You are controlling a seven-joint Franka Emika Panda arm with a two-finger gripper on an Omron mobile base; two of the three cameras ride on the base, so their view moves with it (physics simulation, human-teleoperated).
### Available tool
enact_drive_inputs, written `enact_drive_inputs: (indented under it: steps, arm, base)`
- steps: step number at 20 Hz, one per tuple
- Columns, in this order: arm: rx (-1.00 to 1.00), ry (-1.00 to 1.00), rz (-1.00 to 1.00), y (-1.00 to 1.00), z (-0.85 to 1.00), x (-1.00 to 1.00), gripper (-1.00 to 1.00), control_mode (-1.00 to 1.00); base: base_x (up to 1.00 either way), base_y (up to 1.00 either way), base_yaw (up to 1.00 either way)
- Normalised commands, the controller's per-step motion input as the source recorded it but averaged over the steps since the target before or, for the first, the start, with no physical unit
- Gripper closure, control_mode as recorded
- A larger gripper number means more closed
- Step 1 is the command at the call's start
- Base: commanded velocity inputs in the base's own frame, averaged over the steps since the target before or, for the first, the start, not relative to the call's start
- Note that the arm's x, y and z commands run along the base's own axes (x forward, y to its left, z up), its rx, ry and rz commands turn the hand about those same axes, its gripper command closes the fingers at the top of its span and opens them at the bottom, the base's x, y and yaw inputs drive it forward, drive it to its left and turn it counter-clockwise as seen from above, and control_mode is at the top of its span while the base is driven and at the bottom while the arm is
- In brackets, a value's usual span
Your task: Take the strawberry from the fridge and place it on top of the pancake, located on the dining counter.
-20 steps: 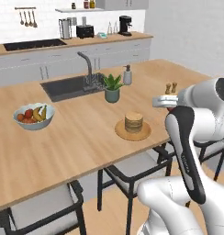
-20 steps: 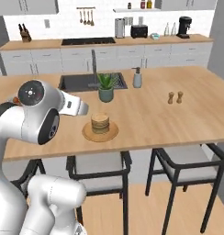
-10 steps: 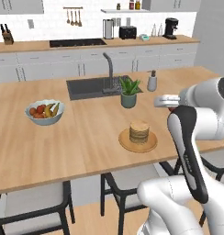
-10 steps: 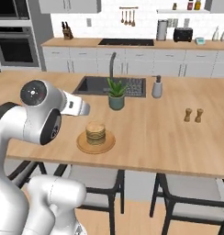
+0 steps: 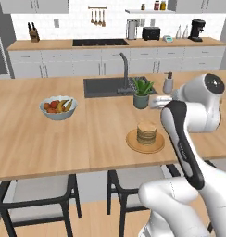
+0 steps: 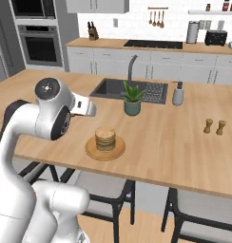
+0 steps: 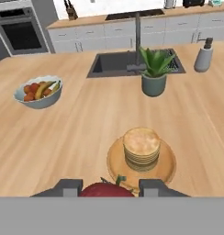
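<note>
Small bright-red strawberry (image 7: 106, 190) with a green leaf tip sits between the two dark finger tips of the gripper (image 7: 109, 188) in the hand view, at 6 o'clock; its lower half is cut off by the frame bottom. The jaws stand narrow, one tip on each side of the fruit, appearing to clamp it; actual contact is hard to confirm. In both base views the gripper end is in view, but the fruit can't be made out there.

Short stack of tan-brown round pancakes (image 7: 141, 149) on its flat round tan plate (image 7: 114, 164) lies just past the jaws, toward 1 o'clock from the strawberry, apart from it. Same stack shows in the left base view (image 5: 146, 133) and right base view (image 6: 105, 138).

It all rests on the light wooden dining counter (image 7: 81, 133). Farther out: green potted plant in a grey pot (image 7: 154, 75) at 12 o'clock, dark inset sink (image 7: 109, 64) behind it, white bowl of mixed fruit (image 7: 38, 92) at 10 o'clock, grey soap dispenser (image 7: 204, 56) at 2 o'clock.
</note>
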Motion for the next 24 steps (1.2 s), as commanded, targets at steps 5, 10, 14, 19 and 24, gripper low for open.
enact_drive_inputs:
  steps: [5,10,14,19,24]
  arm:
    - [-0.21,0.52,0.01,0.0,-0.66,0.96,1.0,-1.0]
    - [-0.09,0.23,0.0,0.0,-0.55,0.42,1.0,-1.0]
    - [-0.01,0.03,0.0,-0.15,-0.48,0.26,1.0,-1.0]
    - [0.01,-0.05,0.0,-0.36,-0.4,0.27,1.0,-1.0]
    - [0.0,0.01,0.0,-0.08,-0.44,0.53,1.0,-1.0]
  base:
    - [0.0,0.0,0.0]
    - [0.0,0.0,0.0]
    - [0.0,0.0,0.0]
    - [0.0,0.0,0.0]
    - [0.0,0.0,0.0]
